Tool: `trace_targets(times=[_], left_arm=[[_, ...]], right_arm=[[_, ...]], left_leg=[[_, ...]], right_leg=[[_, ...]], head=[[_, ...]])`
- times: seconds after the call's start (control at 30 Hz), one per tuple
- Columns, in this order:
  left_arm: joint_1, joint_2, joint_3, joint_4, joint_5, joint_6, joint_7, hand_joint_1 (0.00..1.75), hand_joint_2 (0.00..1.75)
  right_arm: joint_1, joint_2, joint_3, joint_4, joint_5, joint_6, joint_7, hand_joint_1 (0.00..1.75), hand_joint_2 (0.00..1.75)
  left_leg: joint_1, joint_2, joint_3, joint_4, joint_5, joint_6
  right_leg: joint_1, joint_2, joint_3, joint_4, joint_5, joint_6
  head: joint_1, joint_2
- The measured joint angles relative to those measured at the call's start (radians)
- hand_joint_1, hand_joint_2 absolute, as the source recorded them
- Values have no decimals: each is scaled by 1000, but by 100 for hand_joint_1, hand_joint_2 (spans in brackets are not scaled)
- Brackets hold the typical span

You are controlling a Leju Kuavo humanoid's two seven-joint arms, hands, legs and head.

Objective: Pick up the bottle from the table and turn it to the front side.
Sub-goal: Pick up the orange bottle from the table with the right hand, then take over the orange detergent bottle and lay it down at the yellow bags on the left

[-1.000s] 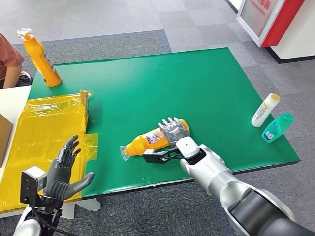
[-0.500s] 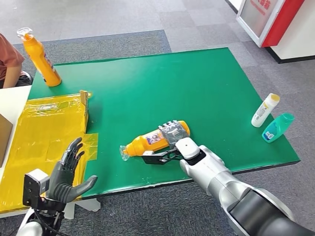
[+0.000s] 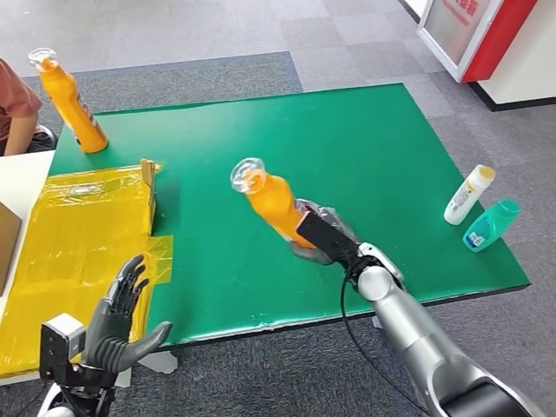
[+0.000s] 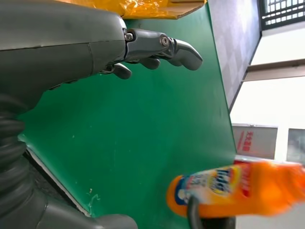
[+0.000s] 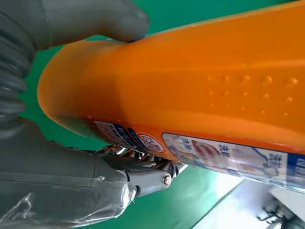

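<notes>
My right hand (image 3: pixel 324 234) grips the lower body of an orange bottle (image 3: pixel 272 200) with a clear cap, held off the green table (image 3: pixel 367 148) and tilted with its cap up and to the left. Up close, the right wrist view has the orange bottle (image 5: pixel 201 81) with its label edge, my thumb (image 5: pixel 90 21) pressed on one side and the fingers (image 5: pixel 137 171) under the other. My left hand (image 3: pixel 118 317) hovers open by the table's front left edge, fingers spread. From the left wrist view, the labelled bottle (image 4: pixel 237 188) hangs beyond my left hand (image 4: pixel 158 47).
A second orange bottle (image 3: pixel 65 100) stands at the table's far left corner. Yellow plastic sheeting (image 3: pixel 78 234) over a box covers the left side. A white bottle (image 3: pixel 468 195) and a teal bottle (image 3: pixel 490 224) stand near the right edge. A person's sleeve (image 3: pixel 14 100) is at far left.
The bottle was lying on the table under my right hand; now that hand has lifted it and swung it up, cap raised to the left. My left hand barely moved.
</notes>
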Motion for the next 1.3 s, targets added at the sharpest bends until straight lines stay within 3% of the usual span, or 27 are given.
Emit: trace_targets(times=[0.1,0.37,0.57,0.97,1.3], left_arm=[[4,6,-4,0,9,9,-9,0,175],[5,18,-8,0,25,17,-19,0,175],[-17,36,-8,1,52,6,-32,0,175],[-193,38,-59,25,116,2,27,0,175],[-389,23,-162,49,251,29,130,0,175]], right_arm=[[47,-15,-52,-78,-133,38,-27,175,175],[102,-28,-97,-171,-258,67,-47,175,175],[98,-5,-89,-187,-332,55,-53,175,175],[64,32,-4,-171,-348,14,-71,175,175],[37,77,105,-140,-280,-24,-92,175,175]], left_leg=[[0,0,0,0,0,0],[0,0,0,0,0,-1],[0,0,0,0,1,-1],[0,0,0,0,2,-1],[0,0,0,0,2,-1]], right_leg=[[0,0,0,0,0,0],[1,0,0,0,0,0],[1,0,0,0,0,0],[1,0,-1,1,1,0],[1,0,-1,1,1,-1]], head=[[0,0],[0,0],[0,0],[0,0],[0,0]])
